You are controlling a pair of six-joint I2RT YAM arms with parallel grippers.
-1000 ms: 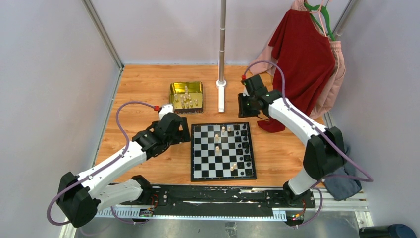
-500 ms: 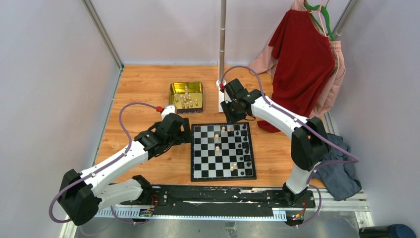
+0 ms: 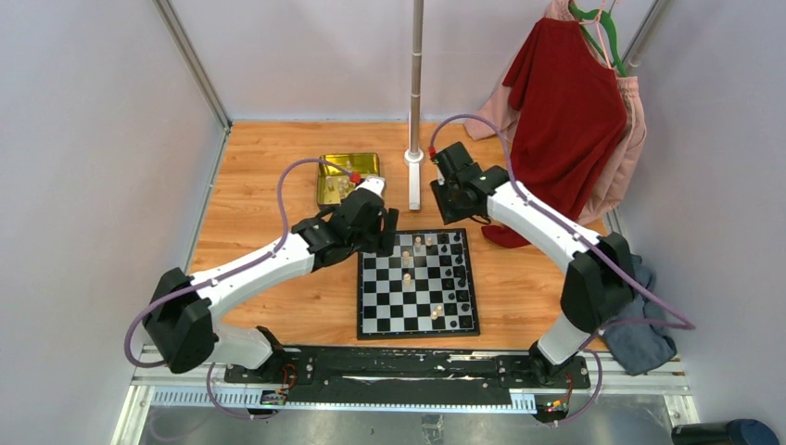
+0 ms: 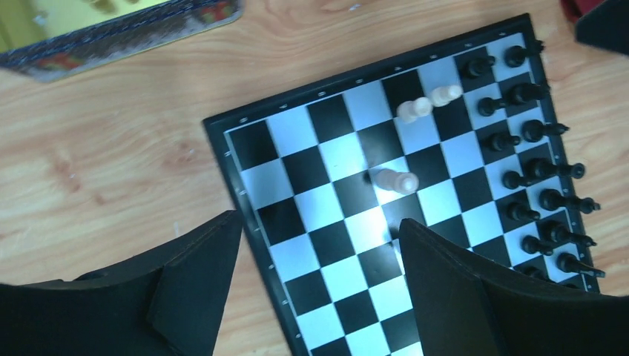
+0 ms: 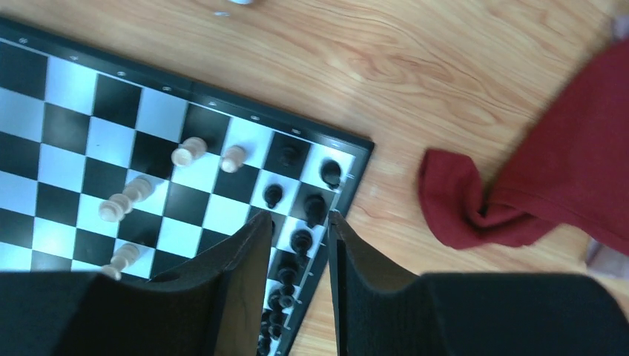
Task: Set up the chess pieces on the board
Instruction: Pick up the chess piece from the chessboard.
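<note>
The board lies in the middle of the wooden table. Black chess pieces fill its two right columns, and a few cream ones stand scattered around its middle columns. My left gripper hangs open over the board's far left corner. In the left wrist view its gripper has wide-spread fingers with only board squares and cream pieces below. My right gripper hovers at the far right corner. Its jaws stand narrowly apart and empty above black pieces.
A gold tin holding more cream pieces sits beyond the board, partly hidden by my left arm. A metal pole's base stands between the arms. A red shirt hangs at the right, its hem on the table. A grey cloth lies near right.
My left arm has swung right and forward from the board's left side to its far left corner. My right arm went left, then came back a little to the right.
</note>
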